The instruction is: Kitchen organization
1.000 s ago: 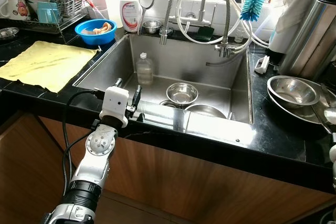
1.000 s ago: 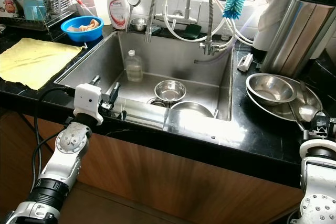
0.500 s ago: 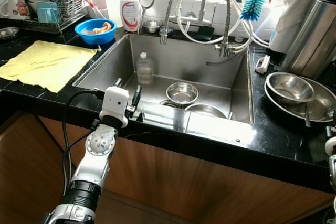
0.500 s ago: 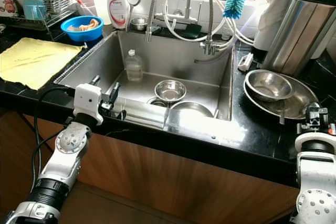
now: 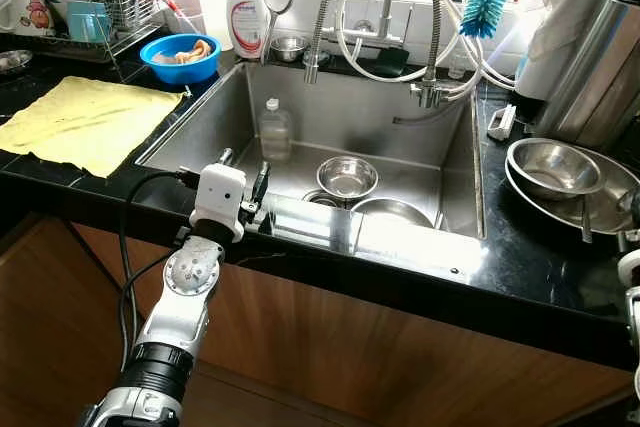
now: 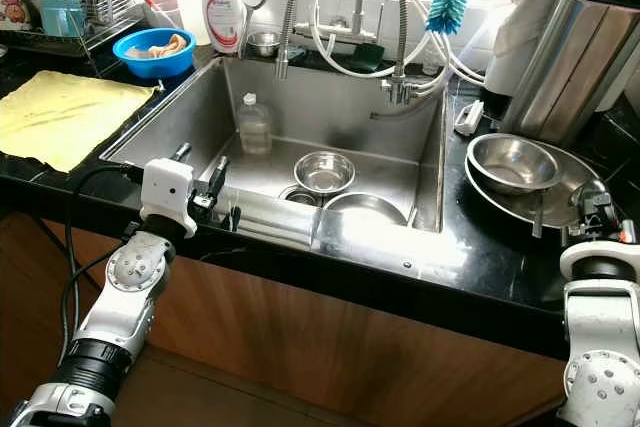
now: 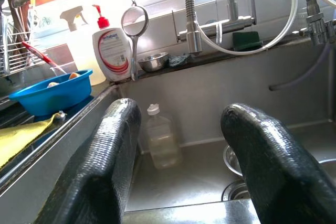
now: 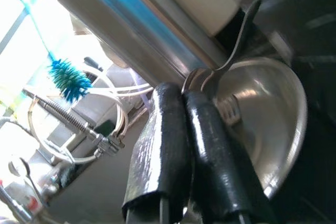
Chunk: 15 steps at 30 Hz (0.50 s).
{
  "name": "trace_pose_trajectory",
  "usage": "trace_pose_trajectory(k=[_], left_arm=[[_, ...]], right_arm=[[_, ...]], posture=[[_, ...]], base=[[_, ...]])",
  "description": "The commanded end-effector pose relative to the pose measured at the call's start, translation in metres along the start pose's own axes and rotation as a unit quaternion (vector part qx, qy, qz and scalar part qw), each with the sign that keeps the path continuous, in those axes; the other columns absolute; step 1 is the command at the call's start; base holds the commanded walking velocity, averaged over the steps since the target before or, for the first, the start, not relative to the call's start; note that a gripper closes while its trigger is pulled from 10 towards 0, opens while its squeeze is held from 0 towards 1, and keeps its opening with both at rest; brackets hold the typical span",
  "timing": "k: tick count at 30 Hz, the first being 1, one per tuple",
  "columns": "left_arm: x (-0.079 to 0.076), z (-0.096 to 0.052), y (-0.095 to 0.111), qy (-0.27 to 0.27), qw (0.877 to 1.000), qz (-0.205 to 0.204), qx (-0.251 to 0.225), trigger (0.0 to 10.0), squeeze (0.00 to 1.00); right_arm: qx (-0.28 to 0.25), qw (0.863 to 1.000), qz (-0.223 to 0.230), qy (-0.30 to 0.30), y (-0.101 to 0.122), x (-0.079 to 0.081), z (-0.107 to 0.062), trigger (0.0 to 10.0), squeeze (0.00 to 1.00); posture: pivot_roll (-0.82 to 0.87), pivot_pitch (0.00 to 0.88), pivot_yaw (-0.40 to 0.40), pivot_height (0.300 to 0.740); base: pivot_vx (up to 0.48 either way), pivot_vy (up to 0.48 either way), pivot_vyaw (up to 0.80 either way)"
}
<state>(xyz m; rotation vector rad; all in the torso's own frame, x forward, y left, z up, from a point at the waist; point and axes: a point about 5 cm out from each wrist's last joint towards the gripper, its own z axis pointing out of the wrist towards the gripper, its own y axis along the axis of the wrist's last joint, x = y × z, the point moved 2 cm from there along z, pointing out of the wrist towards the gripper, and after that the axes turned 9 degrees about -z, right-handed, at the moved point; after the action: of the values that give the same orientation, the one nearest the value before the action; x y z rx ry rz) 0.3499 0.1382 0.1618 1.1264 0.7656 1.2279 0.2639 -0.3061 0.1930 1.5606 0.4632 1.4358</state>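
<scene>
black stone counter around a steel sink (image 5: 455, 172); much is left: two bowls and a plastic bottle (image 5: 275, 131) sit in the basin, stacked steel bowls (image 6: 520, 172) on the right counter. right gripper (image 8: 184, 95), by those bowls, has its fingers pressed together on a spoon (image 8: 231, 64). spoon's long axis rises up and away from the fingertips over the bowls; which end is the scoop, cannot tell. left gripper (image 7: 178, 145), fingers apart and empty, hovers at the sink's front rim.
</scene>
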Motion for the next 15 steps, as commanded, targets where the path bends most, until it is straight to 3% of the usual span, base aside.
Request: trace_pose_trajectory(k=[1, 3, 4, 7, 9, 15], left_arm=[[-0.001, 0.004, 0.003, -0.001, 1.0, 0.003, -0.006, 10.0, 0.0], [-0.002, 0.004, 0.003, -0.001, 1.0, 0.002, -0.007, 10.0, 0.0], [-0.002, 0.004, 0.003, 0.0, 1.0, 0.001, -0.007, 10.0, 0.0], [-0.001, 0.004, 0.003, 0.0, 1.0, 0.001, -0.007, 10.0, 0.0], [0.0, 0.003, 0.002, 0.003, 1.0, 0.002, -0.006, 10.0, 0.0], [0.0, 0.002, 0.002, 0.007, 1.0, 0.002, -0.006, 10.0, 0.0]], right_arm=[[-0.02, 0.999, -0.028, 0.021, 0.009, 0.009, 0.0, 10.0, 0.0], [-0.025, 0.996, -0.069, 0.044, 0.011, 0.019, 0.0, 10.0, 0.0], [-0.017, 0.99, -0.114, 0.076, 0.009, 0.031, 0.0, 10.0, 0.0], [-0.011, 0.987, -0.134, 0.093, 0.007, 0.037, -0.001, 10.0, 0.0], [0.018, 0.969, -0.176, 0.172, -0.01, 0.068, -0.008, 10.0, 0.0], [0.031, 0.951, -0.204, 0.231, -0.023, 0.093, -0.015, 10.0, 0.0]], posture=[[0.01, 0.0, -0.024, 0.74], [0.01, 0.0, -0.027, 0.74], [0.0, 0.0, -0.028, 0.74], [0.0, 0.0, -0.028, 0.74], [0.0, 0.0, -0.03, 0.74], [0.01, 0.0, -0.038, 0.74]], base=[[0.0, 0.0, 0.0], [0.0, 0.0, 0.0], [0.0, 0.0, 0.0], [0.0, 0.0, 0.0], [0.0, 0.0, 0.0], [0.0, 0.0, 0.0]])
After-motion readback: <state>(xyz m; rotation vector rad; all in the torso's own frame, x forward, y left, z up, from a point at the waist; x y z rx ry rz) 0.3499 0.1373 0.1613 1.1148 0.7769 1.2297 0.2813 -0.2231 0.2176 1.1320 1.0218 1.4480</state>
